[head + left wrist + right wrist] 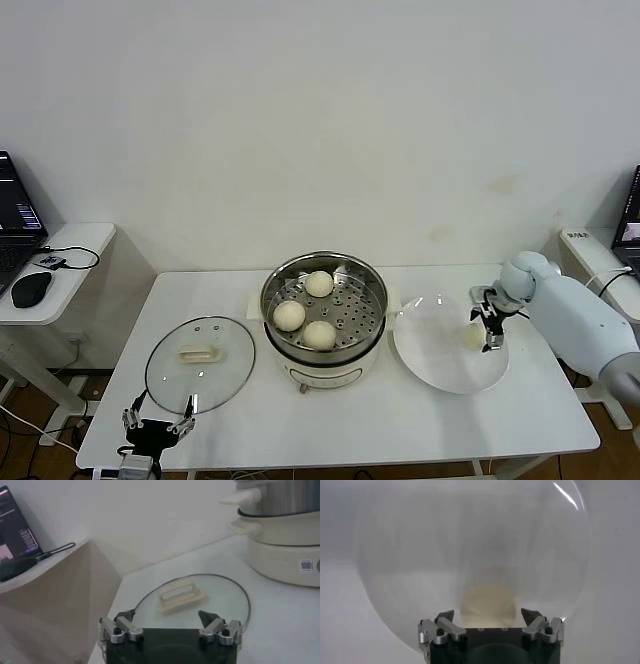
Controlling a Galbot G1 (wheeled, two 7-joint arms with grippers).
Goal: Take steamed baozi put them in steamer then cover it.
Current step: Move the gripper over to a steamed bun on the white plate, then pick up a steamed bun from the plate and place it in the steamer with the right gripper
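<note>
We find the right pincer [488, 322] spread apart directly above the last baozi [474, 336] on the plate [430, 360]; left pincer [158, 424], also apart, idles beside the lid [200, 362].

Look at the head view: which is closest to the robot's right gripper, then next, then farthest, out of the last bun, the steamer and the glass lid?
From the right gripper:
1. Last bun, on the plate beneath it.
2. Steamer, mid-table.
3. Glass lid, far left.
</note>
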